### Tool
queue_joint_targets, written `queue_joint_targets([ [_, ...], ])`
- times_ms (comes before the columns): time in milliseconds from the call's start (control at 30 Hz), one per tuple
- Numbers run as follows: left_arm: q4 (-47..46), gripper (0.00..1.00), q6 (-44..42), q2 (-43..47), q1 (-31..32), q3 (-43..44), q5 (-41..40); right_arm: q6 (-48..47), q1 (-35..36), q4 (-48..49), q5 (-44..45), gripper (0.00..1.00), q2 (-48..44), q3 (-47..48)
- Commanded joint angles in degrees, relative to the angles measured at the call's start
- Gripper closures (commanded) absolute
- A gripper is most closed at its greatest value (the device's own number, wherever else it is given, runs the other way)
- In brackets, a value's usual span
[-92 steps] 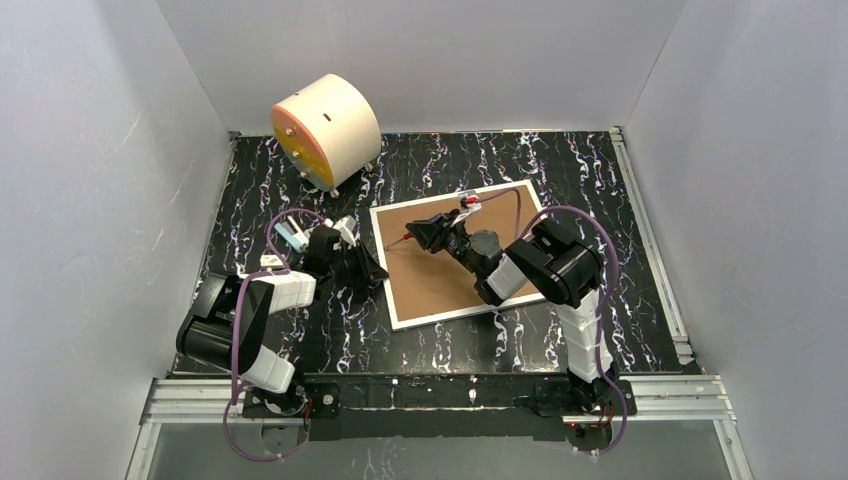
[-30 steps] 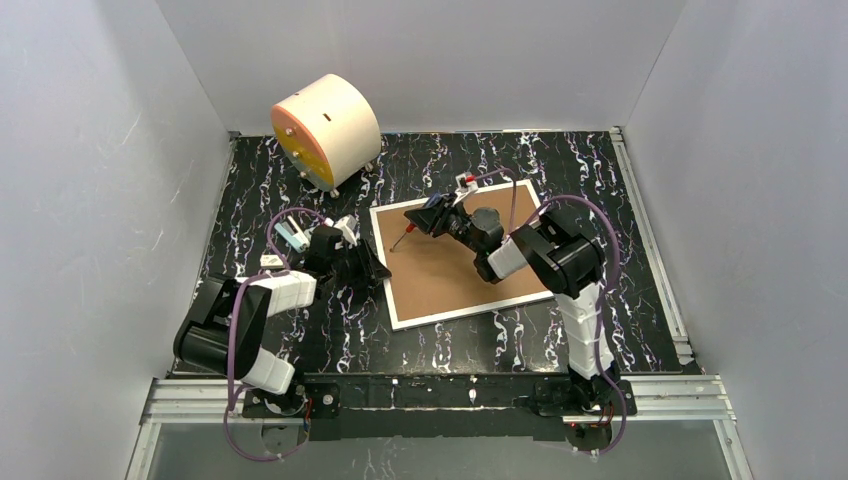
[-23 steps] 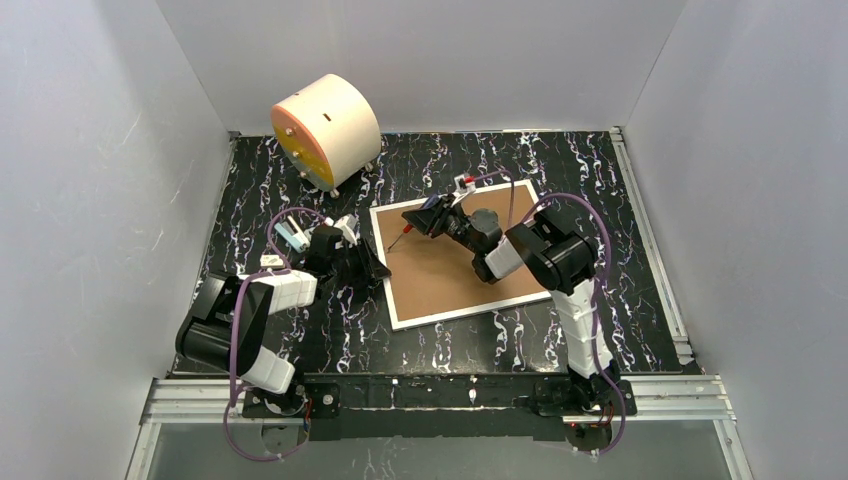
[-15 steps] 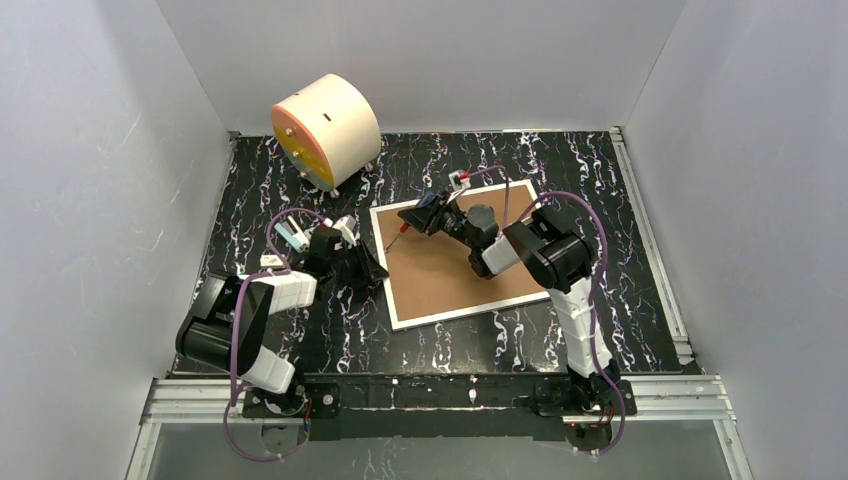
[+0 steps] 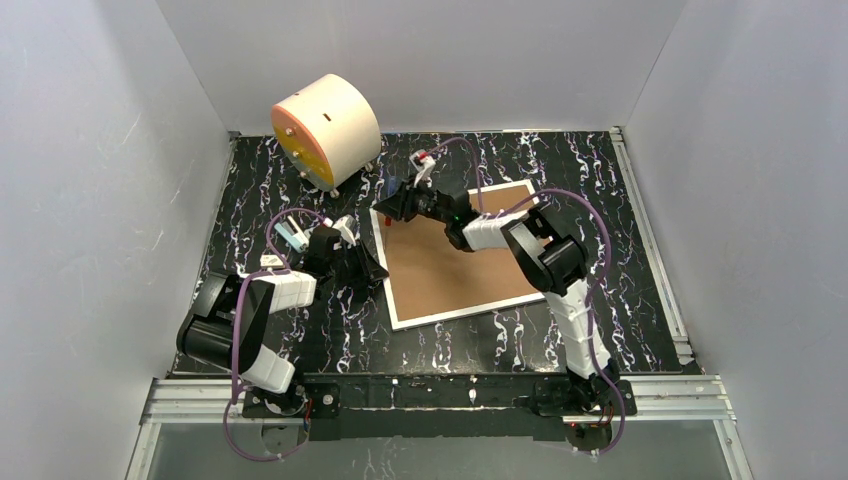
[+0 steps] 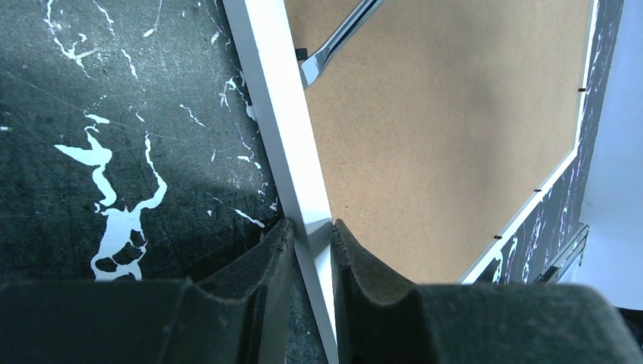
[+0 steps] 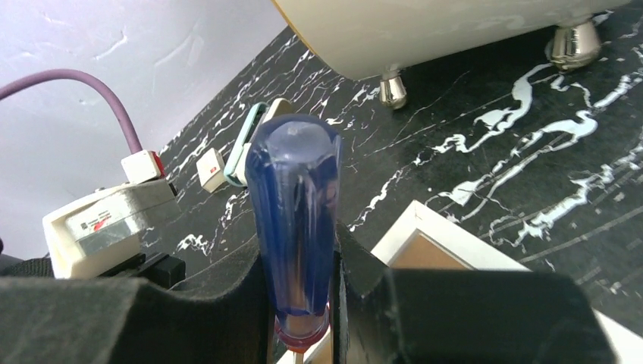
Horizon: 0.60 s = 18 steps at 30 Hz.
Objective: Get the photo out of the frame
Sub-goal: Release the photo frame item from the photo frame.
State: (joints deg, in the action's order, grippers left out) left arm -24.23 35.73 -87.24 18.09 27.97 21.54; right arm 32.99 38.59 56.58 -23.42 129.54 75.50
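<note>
Since a second ago my right arm has swung off the middle of the backing board point(image 5: 450, 265) and reached out to the frame's far left corner, and the left gripper point(image 6: 307, 243) has stayed closed on the frame point(image 5: 440, 312). From the left wrist camera I see its two dark pads pinching the white left rail from both sides, low against the black marbled table point(image 5: 560, 165). The right gripper point(image 5: 395, 207) is clenched around the translucent blue handle of a screwdriver point(image 7: 294, 220), handle up towards its camera. The flat metal blade point(image 6: 337, 42) slants down to the seam where the brown board meets the white rail; I cannot tell whether the tip is under the board. The frame lies face down, slightly skewed, with the brown fibreboard back filling it. The photo is out of sight beneath that board. A cream cylinder with an orange face point(image 5: 325, 125) stands on small metal feet at the far left corner, well apart from the frame
</note>
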Motion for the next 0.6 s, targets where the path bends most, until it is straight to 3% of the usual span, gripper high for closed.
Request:
queue_joint_targets([
  [0, 8.3, 0.83, -3.5, -4.4, 0.7, -2.7, -3.4, -11.2, 0.9, -19.4, -2.1, 0.99, 4.7, 6.8],
  [200, 8.5, 0.84, -3.5, -4.3, 0.7, -2.6, -3.3, -11.6, 0.9, -26.2, -4.5, 0.99, 7.5, 14.0],
  [567, 8.8, 0.84, -3.6, -3.9, 0.7, -2.7, -3.9, -6.6, -2.9, -28.0, 2.3, 0.99, -7.9, 7.7],
])
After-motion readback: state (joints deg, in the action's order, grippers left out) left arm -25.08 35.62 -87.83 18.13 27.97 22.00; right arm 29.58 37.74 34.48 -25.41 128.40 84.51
